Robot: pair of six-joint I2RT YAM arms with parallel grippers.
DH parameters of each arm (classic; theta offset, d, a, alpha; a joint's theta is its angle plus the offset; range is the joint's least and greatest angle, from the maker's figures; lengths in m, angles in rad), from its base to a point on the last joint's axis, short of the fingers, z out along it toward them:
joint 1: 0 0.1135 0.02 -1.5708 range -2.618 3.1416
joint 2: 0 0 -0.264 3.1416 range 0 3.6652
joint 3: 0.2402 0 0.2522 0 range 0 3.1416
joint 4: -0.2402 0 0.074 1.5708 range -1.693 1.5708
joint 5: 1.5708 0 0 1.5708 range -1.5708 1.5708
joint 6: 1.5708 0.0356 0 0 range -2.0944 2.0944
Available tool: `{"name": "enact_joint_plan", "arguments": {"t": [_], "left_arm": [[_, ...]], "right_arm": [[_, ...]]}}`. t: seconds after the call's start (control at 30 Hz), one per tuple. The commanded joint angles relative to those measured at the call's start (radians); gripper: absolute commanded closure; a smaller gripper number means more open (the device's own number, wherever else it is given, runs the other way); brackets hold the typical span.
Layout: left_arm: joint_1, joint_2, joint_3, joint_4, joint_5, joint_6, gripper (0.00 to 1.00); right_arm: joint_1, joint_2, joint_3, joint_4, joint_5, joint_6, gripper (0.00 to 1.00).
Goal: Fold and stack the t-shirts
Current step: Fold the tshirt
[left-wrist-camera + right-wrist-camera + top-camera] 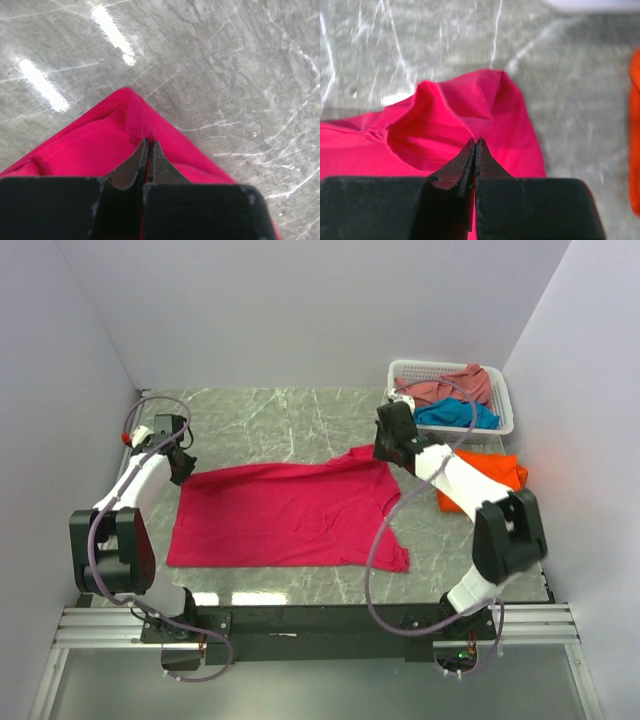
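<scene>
Magenta shirt (290, 512): spread mostly flat across the middle of the desk (270, 420), its long side running left to right and one long edge toward the near edge.

Left gripper (150, 144): fingers closed, pinching the shirt's far-left corner. The cloth is creased at the tips.

Right gripper (476, 142): fingers closed, pinching the far-right part of the same shirt. The cloth is bunched and raised into a fold around the tips.

Orange shirt (492, 474): crumpled near the right edge, partly hidden behind the right arm, apart from the magenta one.

Basket (503, 405): white, standing in the far-right corner. It holds a teal shirt (455, 416) and a salmon shirt (448, 388), both unfolded, the salmon one on the far side.
</scene>
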Motion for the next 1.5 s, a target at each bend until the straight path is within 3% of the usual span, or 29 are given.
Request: {"name": "enact_joint_plan", "arguments": {"t": [0.0,0.23,0.47,0.93,1.03,1.07,1.1,1.17,1.2,1.3,1.37,1.47], "left_arm": [[-0.004,-0.055,-0.008,-0.008,-0.038,-0.051,0.99],[-0.002,-0.143,-0.067,-0.035,-0.121,-0.136,0.99],[-0.001,-0.19,-0.1,-0.091,-0.161,-0.219,0.99],[0.013,-0.325,-0.323,-0.228,-0.238,-0.478,0.99],[0.028,-0.338,-0.33,-0.289,-0.258,-0.511,0.79],[0.028,-0.344,-0.332,-0.306,-0.268,-0.517,0.62],[0.03,-0.35,-0.335,-0.323,-0.276,-0.523,0.51],[0.031,-0.379,-0.33,-0.372,-0.293,-0.529,0.3],[0.031,-0.391,-0.326,-0.387,-0.298,-0.538,0.24],[0.033,-0.448,-0.297,-0.386,-0.285,-0.523,0.11],[0.031,-0.483,-0.278,-0.348,-0.23,-0.465,0.01],[0.03,-0.482,-0.264,-0.211,-0.073,-0.326,0.01]], "right_arm": [[0.041,-0.149,-0.088,0.013,0.08,0.034,1.0],[0.119,-0.384,-0.242,-0.073,0.153,0.1,1.0],[0.192,-0.499,-0.317,-0.176,0.206,0.128,1.0],[0.209,-0.619,-0.553,-0.132,0.019,0.178,1.0],[0.223,-0.653,-0.628,-0.127,-0.053,0.227,0.97],[0.226,-0.667,-0.65,-0.13,-0.069,0.247,0.93],[0.231,-0.68,-0.67,-0.136,-0.082,0.273,0.81],[0.232,-0.74,-0.733,-0.132,-0.148,0.33,0.68],[0.234,-0.793,-0.75,-0.127,-0.164,0.344,0.56],[0.232,-0.887,-0.785,-0.115,-0.193,0.352,0.38],[0.231,-0.909,-0.762,-0.109,-0.175,0.327,0.31],[0.232,-0.877,-0.692,-0.072,-0.13,0.298,0.25]]}}
